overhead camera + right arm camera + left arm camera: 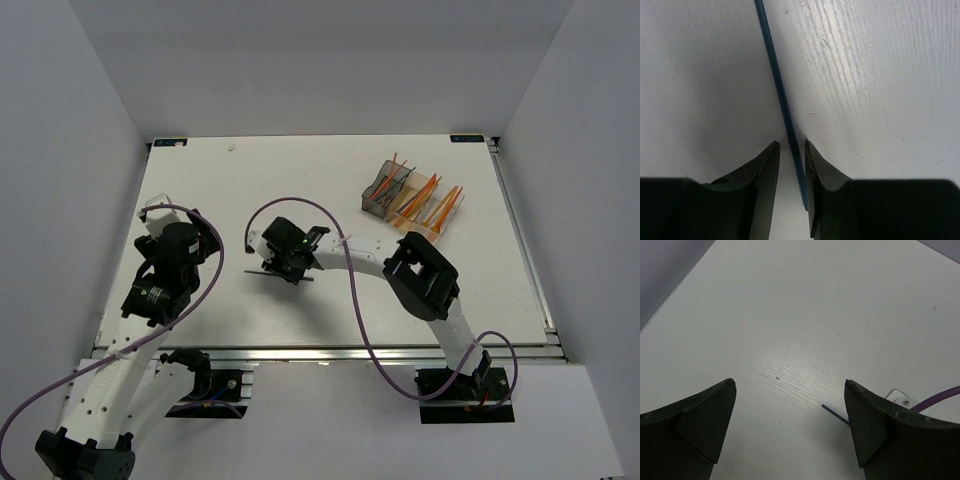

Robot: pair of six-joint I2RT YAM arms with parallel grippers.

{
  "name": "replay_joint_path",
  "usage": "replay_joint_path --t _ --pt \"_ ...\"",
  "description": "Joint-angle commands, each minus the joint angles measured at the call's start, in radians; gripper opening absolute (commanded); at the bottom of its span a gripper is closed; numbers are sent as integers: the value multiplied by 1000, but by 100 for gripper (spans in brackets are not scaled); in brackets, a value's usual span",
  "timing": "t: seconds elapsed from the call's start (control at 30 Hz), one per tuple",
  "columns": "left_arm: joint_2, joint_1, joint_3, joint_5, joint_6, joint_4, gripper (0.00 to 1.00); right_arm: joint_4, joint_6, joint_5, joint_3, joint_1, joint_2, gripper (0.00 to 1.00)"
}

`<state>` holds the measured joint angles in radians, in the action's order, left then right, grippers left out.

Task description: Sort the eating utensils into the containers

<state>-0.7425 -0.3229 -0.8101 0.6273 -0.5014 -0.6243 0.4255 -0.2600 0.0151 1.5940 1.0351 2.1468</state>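
The right gripper (791, 150) straddles a blue stick (777, 85) on the table (880, 100), jaws narrow; the left gripper (790, 385) gapes wide.

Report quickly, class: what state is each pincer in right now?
Left pincer: open, holding nothing.
Right pincer: narrowly open astride the blue stick, gap visible, not clamped.

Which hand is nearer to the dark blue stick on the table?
Right. The right hand straddles the dark blue stick, a finger on each side; the left hand hangs open off to the stick's left.
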Motion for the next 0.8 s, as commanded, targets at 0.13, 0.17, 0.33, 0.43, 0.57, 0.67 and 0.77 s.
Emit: replay_joint_path --t 0.13,0.17,0.33,0.43,0.57,0.67,0.77 --pt "8 5 0 -17 6 6 98 67 -25 39 -65 31 13 24" --pt "6 5 0 -18 6 6 98 67 -30 -1 -63 31 25 14" --pt "8 5 2 -18 6 6 98 98 -15 -110 -20 10 62 0" --pt "6 5 0 -18 6 6 98 -11 83 -81 -38 -21 1 0" --pt "6 5 2 -20 7 6 98 -238 314 -71 -162 -131 -220 0" --pt "3 5 0 -20 8 8 98 -370 571 -29 -259 -297 -335 0" --pt "3 5 0 -20 8 6 98 -476 707 107 -334 -473 -406 0"
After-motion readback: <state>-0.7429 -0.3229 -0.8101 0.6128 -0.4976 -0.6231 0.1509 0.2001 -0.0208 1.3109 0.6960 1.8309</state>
